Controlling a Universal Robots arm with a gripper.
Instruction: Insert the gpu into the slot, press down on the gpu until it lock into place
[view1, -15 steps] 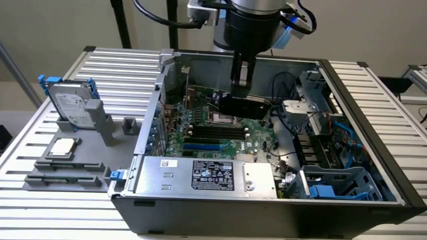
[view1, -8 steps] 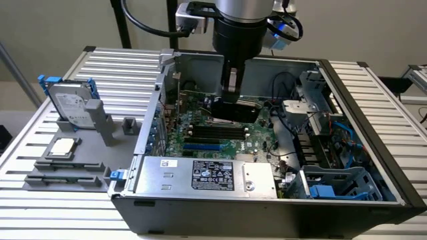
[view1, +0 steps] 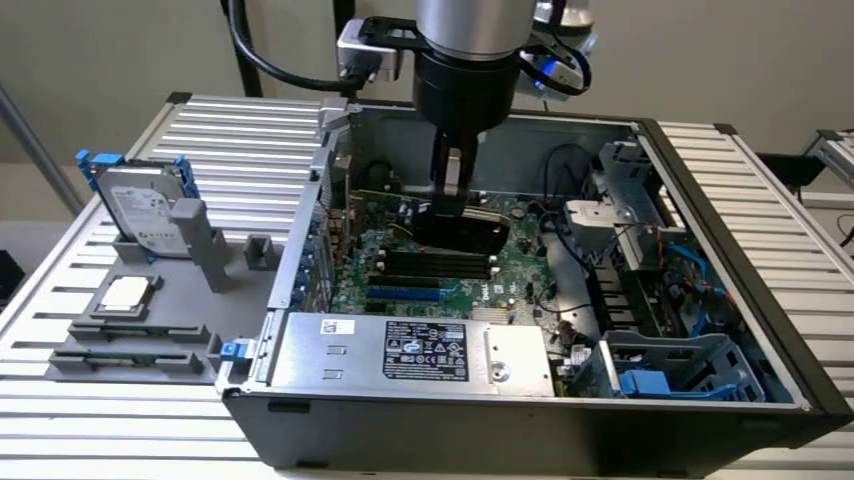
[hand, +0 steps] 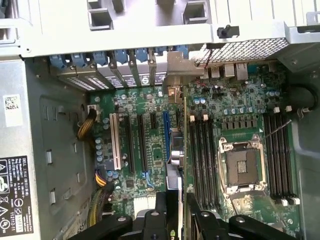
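The computer case lies open on the slatted tabletop, the motherboard flat on its floor; the power supply sits inside along the near wall, and a drive cage stands at the exterior view's right; outside the case, at the exterior view's left, a hard drive stands upright in a holder, with a processor chip nearer the camera; on the board the slot runs parallel to the memory slots, the CPU socket beyond them; the gpu stands on edge between the fingers, over the board, just beside the slot on its memory-slot side.
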